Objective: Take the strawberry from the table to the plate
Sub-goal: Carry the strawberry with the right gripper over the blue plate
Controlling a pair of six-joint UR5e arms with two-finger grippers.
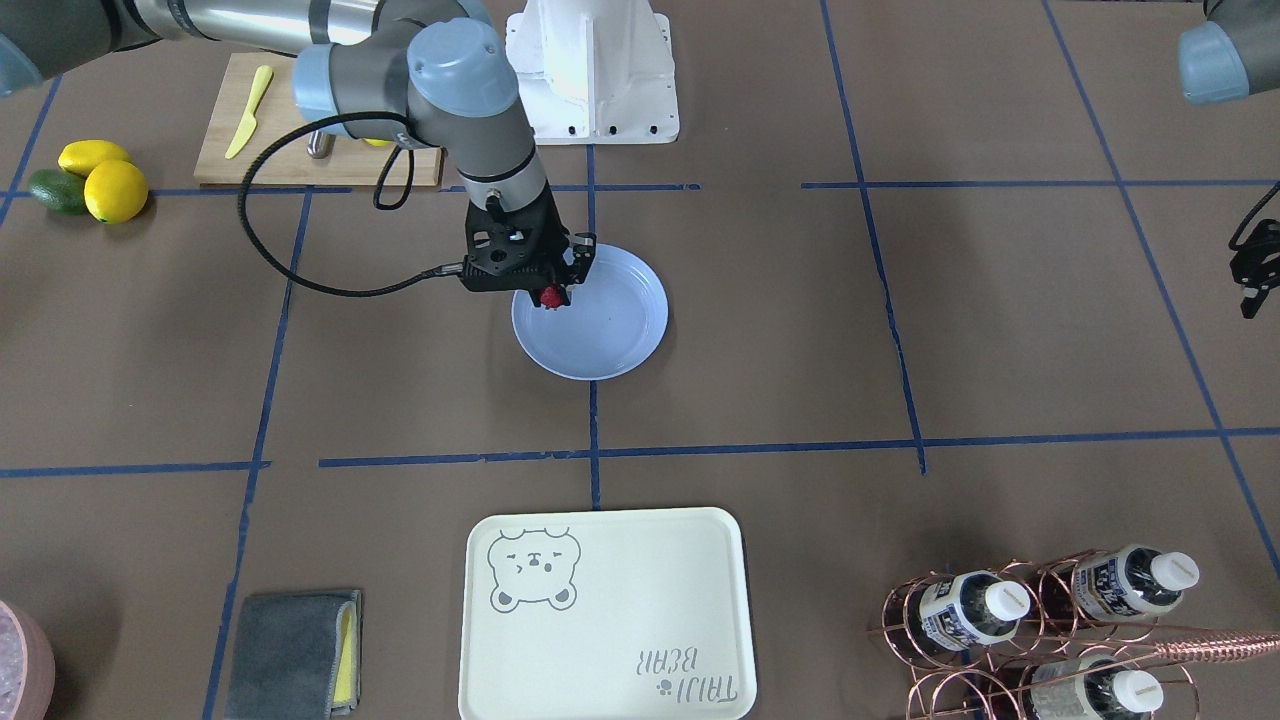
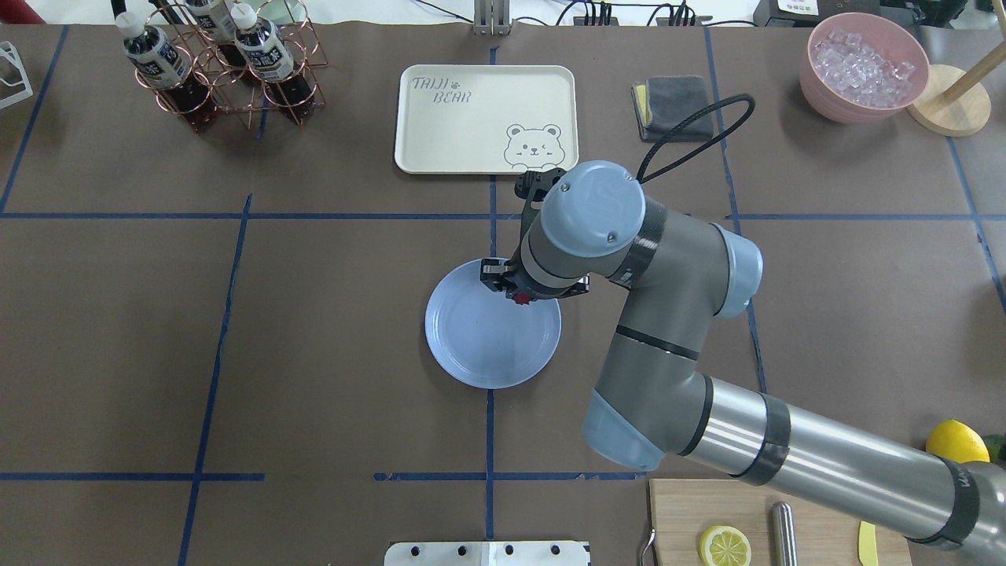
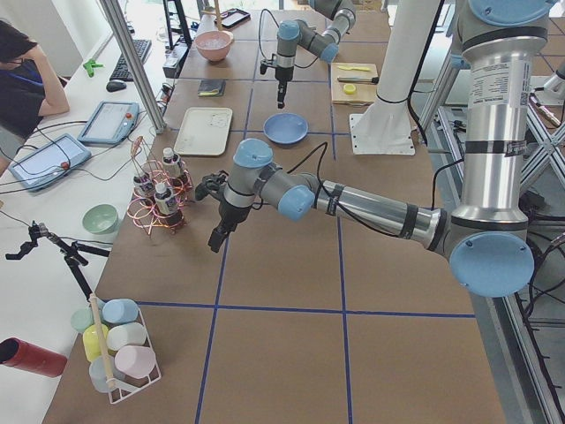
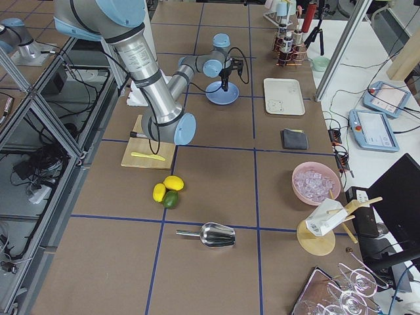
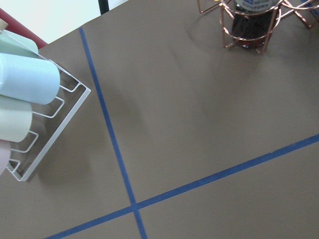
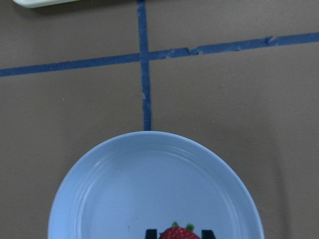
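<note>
The strawberry [image 1: 550, 297] is small and red with a green top, and my right gripper [image 1: 551, 298] is shut on it. It hangs over the inner part of the pale blue plate [image 1: 610, 335], on the side farther from the robot's base. From overhead the strawberry [image 2: 519, 299] peeks out under the wrist above the plate [image 2: 487, 350]. In the right wrist view the strawberry [image 6: 178, 233] sits between two black fingertips over the plate [image 6: 149, 184]. It does not touch the plate. My left gripper [image 3: 214, 243] hovers far off over bare table [image 1: 900, 330]; its state is unclear.
A cream bear tray [image 1: 600, 610] lies across from the plate. A cutting board [image 1: 300, 150], lemons [image 1: 115, 190] and an avocado sit on the right arm's side. A copper bottle rack [image 1: 1040, 620], grey cloth [image 1: 290, 650] and pink ice bowl [image 2: 864, 67] line the far edge.
</note>
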